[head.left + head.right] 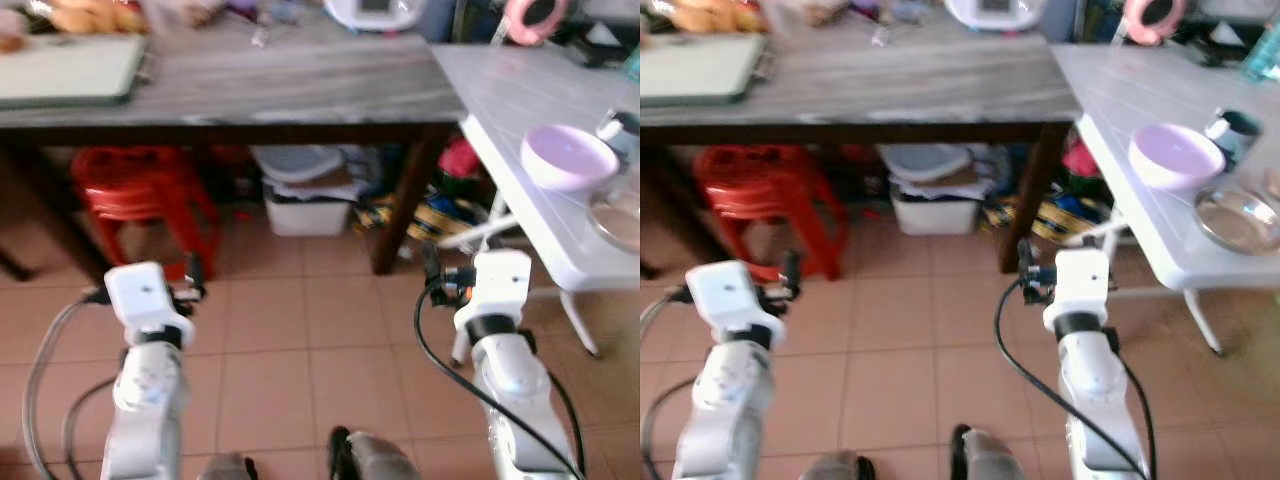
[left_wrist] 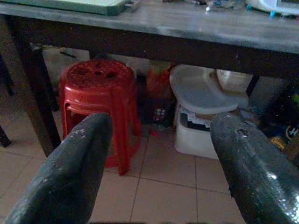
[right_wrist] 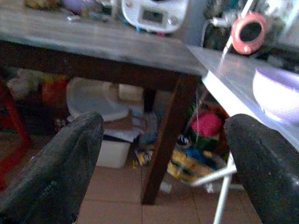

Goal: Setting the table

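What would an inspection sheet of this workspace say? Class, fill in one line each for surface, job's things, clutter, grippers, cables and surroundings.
Surface: white table on the robot's right, meeting a long grey table ahead.
Job's things: lilac bowl and steel dish near the white table's front edge; a dark cup behind the bowl.
Clutter: green tray and white appliance on the grey table.
Grippers: left gripper and right gripper both open, empty, held over the floor.
Cables: black cable looping beside the right arm; grey cable beside the left.
Surroundings: red stool and white bin under the grey table; tiled floor.
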